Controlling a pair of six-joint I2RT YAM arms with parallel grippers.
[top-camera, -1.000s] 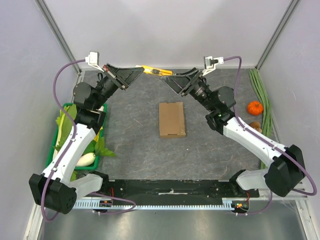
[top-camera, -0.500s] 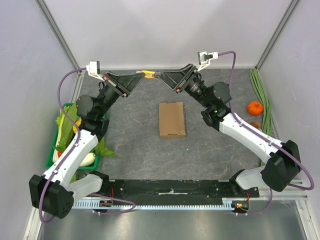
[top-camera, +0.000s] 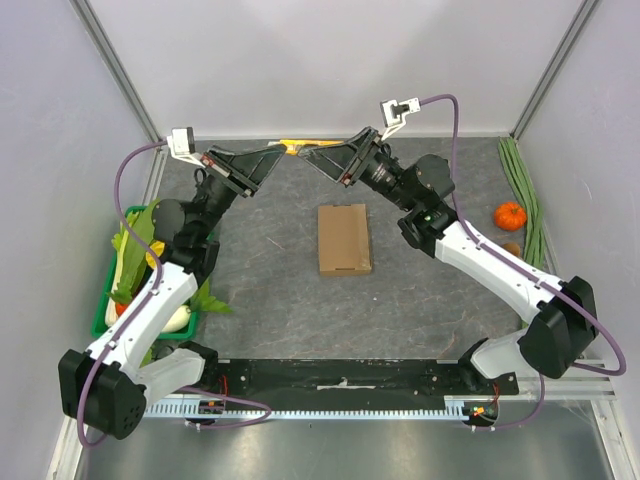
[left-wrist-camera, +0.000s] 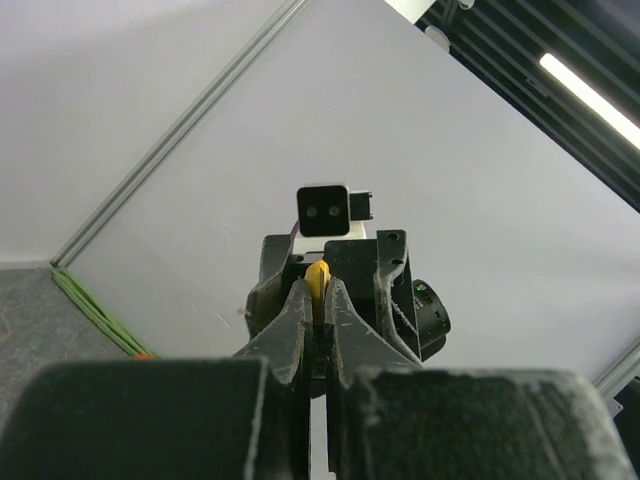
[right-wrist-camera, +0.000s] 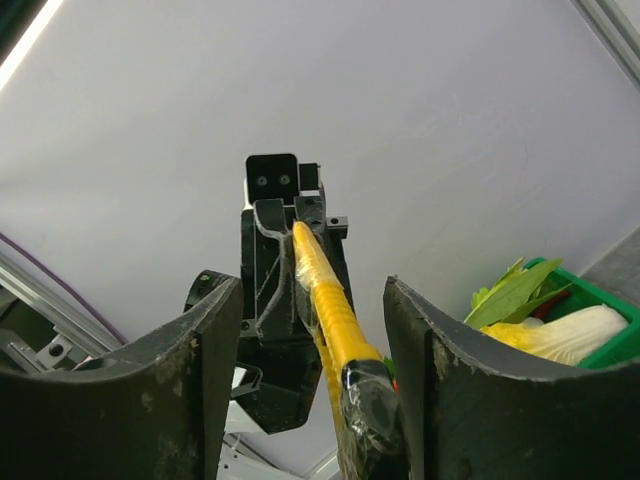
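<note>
Left tool (left-wrist-camera: 318, 305) is pressed together on the far tip of the yellow cutter (right-wrist-camera: 330, 312), a narrow pinch with just a sliver of yellow showing between its fingers in its own wrist view. Opposite it, the right tool (right-wrist-camera: 312, 290) is spread wide, fingers standing clear on both sides of the cutter's handle and touching nothing, the black butt end lying deep between them. The cutter hangs in the air above the far edge of the tabletop (top-camera: 270, 290), about midway along it, the two tools nose to nose. This reads as a pass from tool to tool, and the thing to get right is overlap. The left pinch should not loosen before the right fingers have closed squarely on the handle. The closing should land on the yellow shaft, not the slick wrapped butt, with both tools in line so the cutter isn't twisted. Below, well clear, the cardboard box (top-camera: 344, 239) lies flat mid-tabletop. The green crate (top-camera: 103, 312) of vegetables sits at the left edge, and an orange fruit (top-camera: 510, 216) at the right.
</note>
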